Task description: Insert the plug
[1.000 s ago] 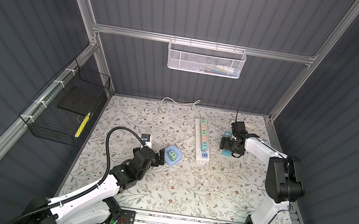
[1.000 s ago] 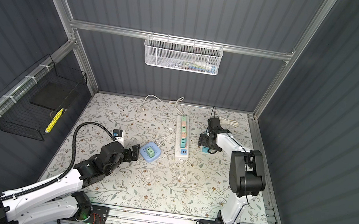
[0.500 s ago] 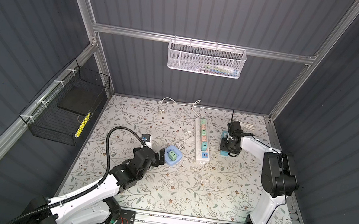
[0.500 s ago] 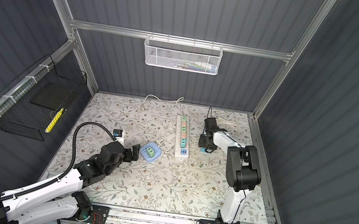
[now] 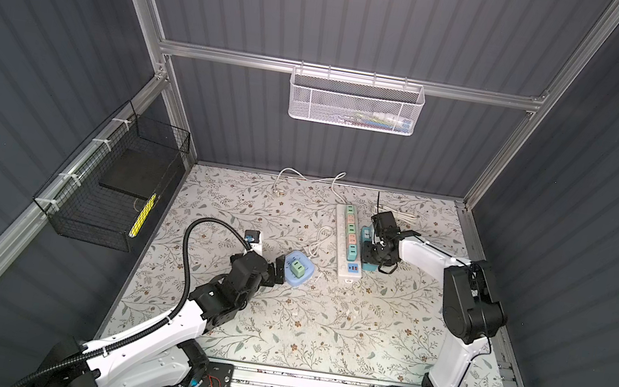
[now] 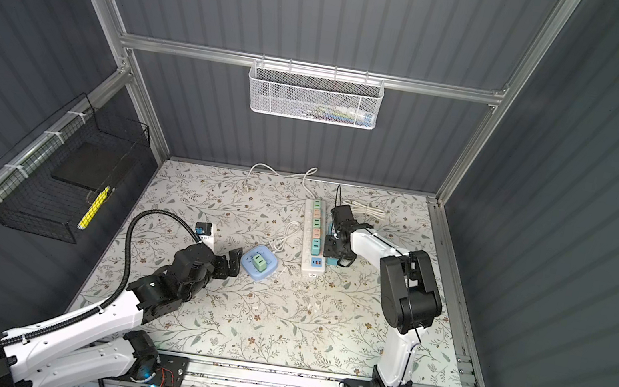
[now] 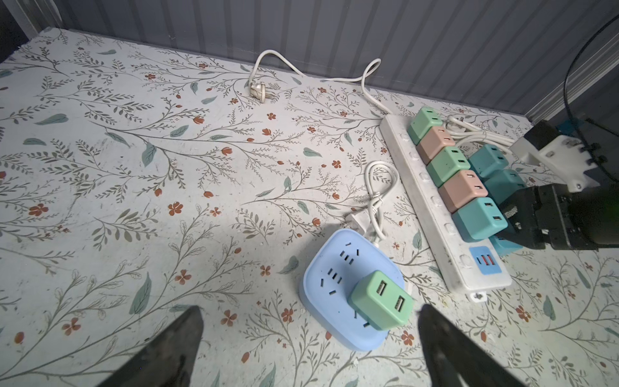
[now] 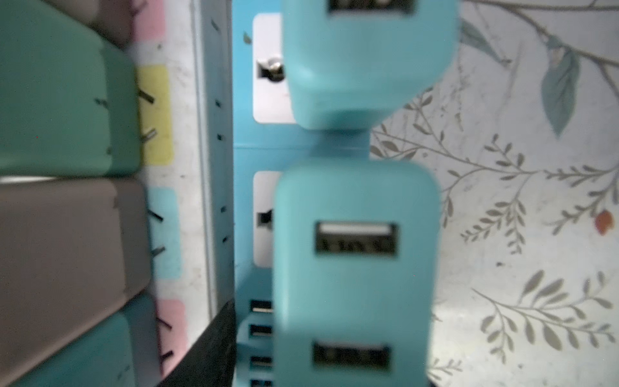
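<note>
My right gripper (image 5: 376, 251) (image 6: 337, 245) hangs over a blue power strip (image 8: 244, 150) that lies against the white power strip (image 5: 347, 247). A teal plug (image 8: 355, 268) stands between its jaws over a socket. The one black finger (image 8: 207, 355) that shows stands off the plug's side with a gap, and the other is hidden. I cannot tell whether the plug is seated. A second teal plug (image 8: 365, 60) sits further along. My left gripper (image 5: 279, 269) (image 7: 308, 318) is open beside a round blue socket (image 7: 338, 264) that carries a green plug (image 7: 378, 301).
The white strip holds several green, pink and teal plugs (image 7: 445, 164). White cables (image 5: 310, 178) trail to the back wall, and a coil (image 5: 397, 214) lies behind the right gripper. Wire baskets (image 5: 355, 103) (image 5: 115, 189) hang on the walls.
The right gripper has moved left, closer to the white strip, and the arm has swung left with it. Its jaws have narrowed round the teal plug. The left arm has not moved.
</note>
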`<state>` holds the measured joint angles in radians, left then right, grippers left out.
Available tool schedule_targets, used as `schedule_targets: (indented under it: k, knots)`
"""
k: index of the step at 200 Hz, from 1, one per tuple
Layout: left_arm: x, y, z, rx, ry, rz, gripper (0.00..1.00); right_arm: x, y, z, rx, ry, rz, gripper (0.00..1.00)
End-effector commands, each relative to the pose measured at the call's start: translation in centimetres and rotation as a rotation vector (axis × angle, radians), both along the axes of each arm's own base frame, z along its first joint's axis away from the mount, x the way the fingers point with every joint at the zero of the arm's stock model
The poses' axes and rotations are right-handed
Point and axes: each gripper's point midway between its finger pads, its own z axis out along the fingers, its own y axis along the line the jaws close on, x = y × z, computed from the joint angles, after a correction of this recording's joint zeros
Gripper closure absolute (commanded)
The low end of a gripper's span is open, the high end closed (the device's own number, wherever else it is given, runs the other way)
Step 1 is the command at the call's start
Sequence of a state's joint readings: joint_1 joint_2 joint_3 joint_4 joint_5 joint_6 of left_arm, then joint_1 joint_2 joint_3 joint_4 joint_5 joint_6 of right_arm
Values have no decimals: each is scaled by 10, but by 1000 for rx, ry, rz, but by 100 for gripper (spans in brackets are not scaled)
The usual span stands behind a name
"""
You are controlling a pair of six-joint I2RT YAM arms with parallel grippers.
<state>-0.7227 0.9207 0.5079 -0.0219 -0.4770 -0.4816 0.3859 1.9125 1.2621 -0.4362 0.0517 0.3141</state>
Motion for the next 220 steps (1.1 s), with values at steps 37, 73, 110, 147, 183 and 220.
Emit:
schedule_targets:
  k: [37, 73, 110, 147, 183, 220]
  knots:
    - [2, -1, 40, -31, -42, -4, 0, -7, -5, 51, 21, -72, 9, 21]
    - [0, -10, 79, -29, -98, -79, 0, -11, -7, 98, 48, -162, 17, 11]
    - [2, -4, 109, 27, -111, -65, 0, -16, -5, 162, 115, -323, 55, 1]
    - [6, -14, 129, 103, -97, -125, 0, -29, -7, 226, 190, -516, 73, 1]
    - [16, -15, 123, 204, -132, -139, 0, -27, -20, 226, 184, -657, 9, 1]
    - [31, 1, 93, 341, -251, -44, 0, -23, -29, 204, 137, -757, 32, 1]
